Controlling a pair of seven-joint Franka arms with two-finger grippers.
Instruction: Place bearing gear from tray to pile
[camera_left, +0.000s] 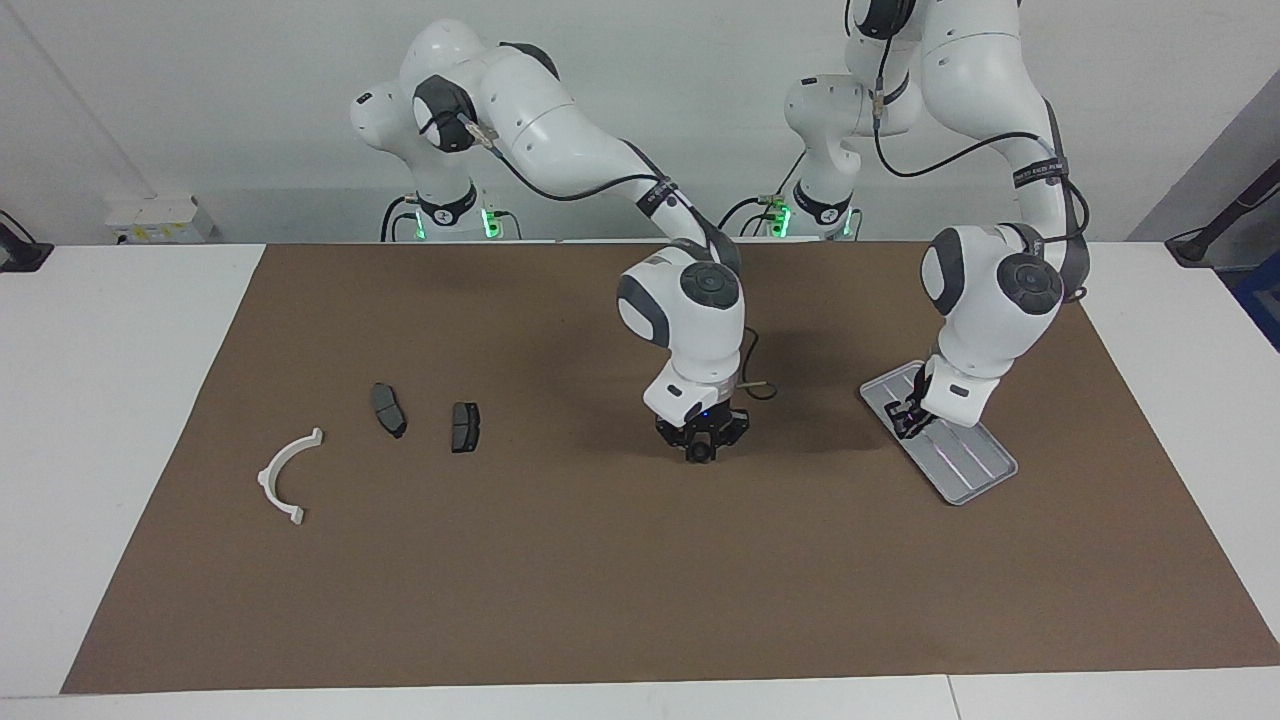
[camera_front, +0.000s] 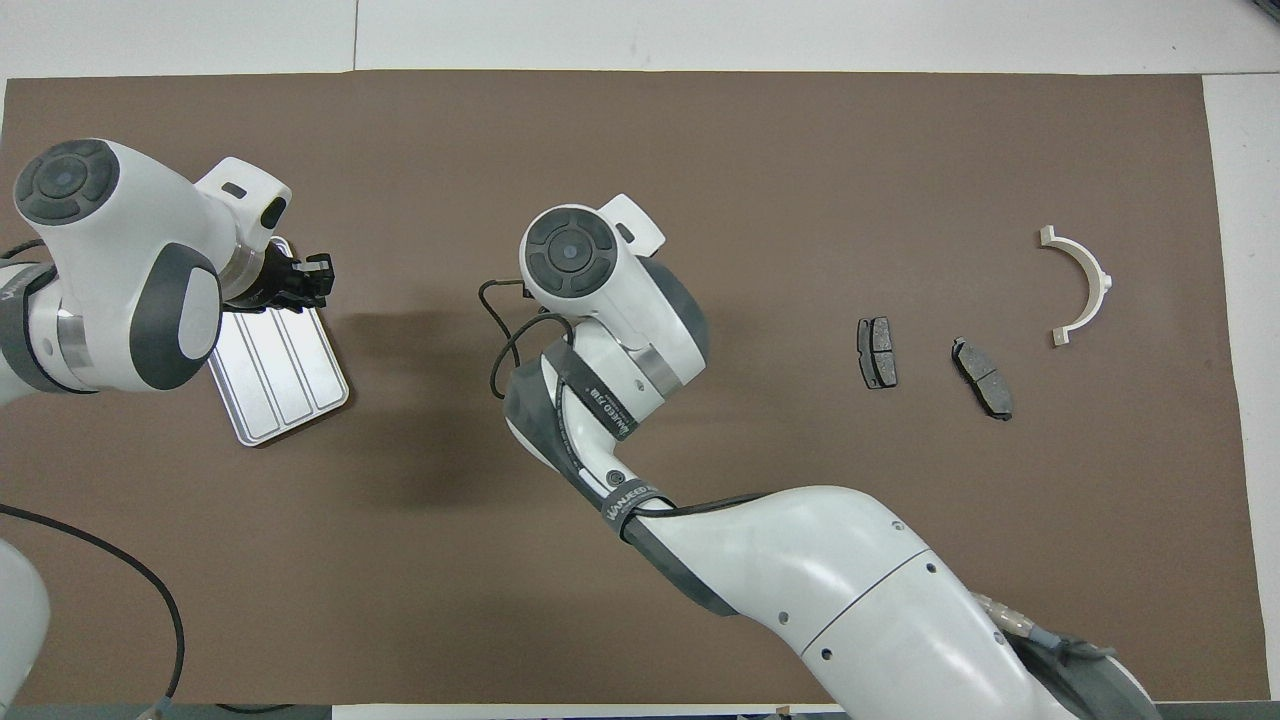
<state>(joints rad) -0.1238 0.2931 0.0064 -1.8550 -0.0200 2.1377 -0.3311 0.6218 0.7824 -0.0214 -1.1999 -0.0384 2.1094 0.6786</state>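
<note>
The grey ridged tray (camera_left: 968, 462) lies toward the left arm's end of the table and shows no part on it; it also shows in the overhead view (camera_front: 285, 375). My left gripper (camera_left: 908, 426) is closed on something small, low over the tray's edge (camera_front: 318, 280). My right gripper (camera_left: 700, 448) hangs just above the mat at the table's middle, shut on a small dark round bearing gear (camera_left: 700, 453). In the overhead view its wrist hides it. The pile lies toward the right arm's end: a white semicircular bracket (camera_left: 264, 480) and two dark pads (camera_left: 388, 410) (camera_left: 465, 427).
A brown mat (camera_left: 600, 580) covers the table. In the overhead view the bracket (camera_front: 1101, 285) and the pads (camera_front: 877, 352) (camera_front: 982, 377) lie well apart from the right arm's wrist (camera_front: 570, 250).
</note>
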